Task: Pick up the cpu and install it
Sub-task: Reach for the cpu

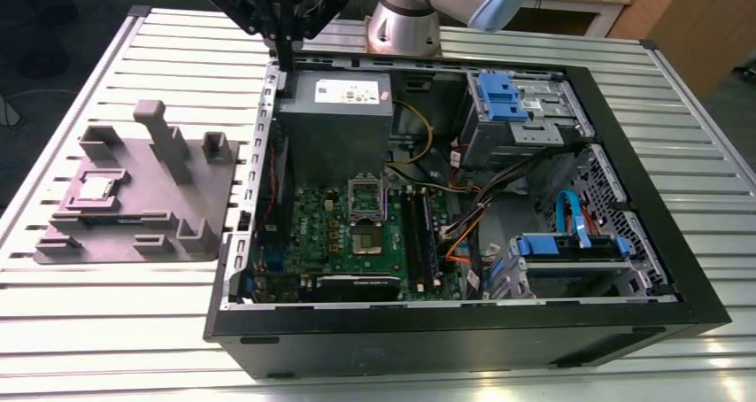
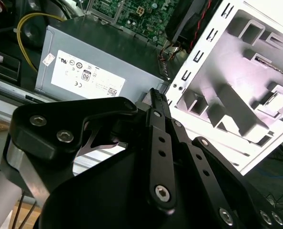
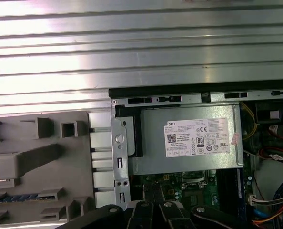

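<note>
The cpu [image 1: 97,188], a small silvery square chip, lies flat in a recess of the grey plastic fixture [image 1: 154,220] at the exterior view's left, outside the case. My gripper [image 1: 283,64] hangs above the far left corner of the open computer case [image 1: 473,331], beside the grey power supply [image 1: 336,110]. Its black fingers [image 2: 156,95] lie together with nothing between them. The green motherboard [image 1: 319,216] lies on the case floor, and its metal socket frame [image 1: 366,209] sits near the middle. The cpu is well apart from the gripper.
The case stands on a slatted metal table [image 1: 119,331]. Inside it are blue-tabbed drive cages [image 1: 508,101] [image 1: 573,247], loose cables [image 1: 473,216] and a memory slot [image 1: 420,243]. The arm's base [image 1: 402,26] stands behind the case. The fixture has upright posts [image 1: 159,132].
</note>
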`<action>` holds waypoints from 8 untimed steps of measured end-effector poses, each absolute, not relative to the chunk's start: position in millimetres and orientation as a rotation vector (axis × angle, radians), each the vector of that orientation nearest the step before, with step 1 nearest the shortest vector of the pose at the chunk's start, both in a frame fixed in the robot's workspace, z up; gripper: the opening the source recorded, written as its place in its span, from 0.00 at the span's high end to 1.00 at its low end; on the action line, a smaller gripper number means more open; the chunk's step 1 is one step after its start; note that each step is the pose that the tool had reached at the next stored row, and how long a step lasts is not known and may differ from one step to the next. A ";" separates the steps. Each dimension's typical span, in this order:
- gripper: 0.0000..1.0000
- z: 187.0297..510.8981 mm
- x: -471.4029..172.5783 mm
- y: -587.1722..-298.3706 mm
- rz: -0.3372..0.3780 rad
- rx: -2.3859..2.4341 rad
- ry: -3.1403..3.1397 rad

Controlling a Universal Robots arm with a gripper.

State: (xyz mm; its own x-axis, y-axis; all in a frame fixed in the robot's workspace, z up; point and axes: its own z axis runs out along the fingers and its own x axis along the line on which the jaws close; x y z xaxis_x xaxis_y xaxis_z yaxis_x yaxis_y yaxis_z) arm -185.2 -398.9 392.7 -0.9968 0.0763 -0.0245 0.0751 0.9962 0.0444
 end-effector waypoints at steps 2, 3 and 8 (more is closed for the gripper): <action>0.90 392.7 -186.8 -398.9 0.068 0.118 3.112; 0.90 392.7 -187.7 -398.9 0.068 0.118 3.112; 0.90 392.7 -191.8 -398.9 0.068 0.118 3.113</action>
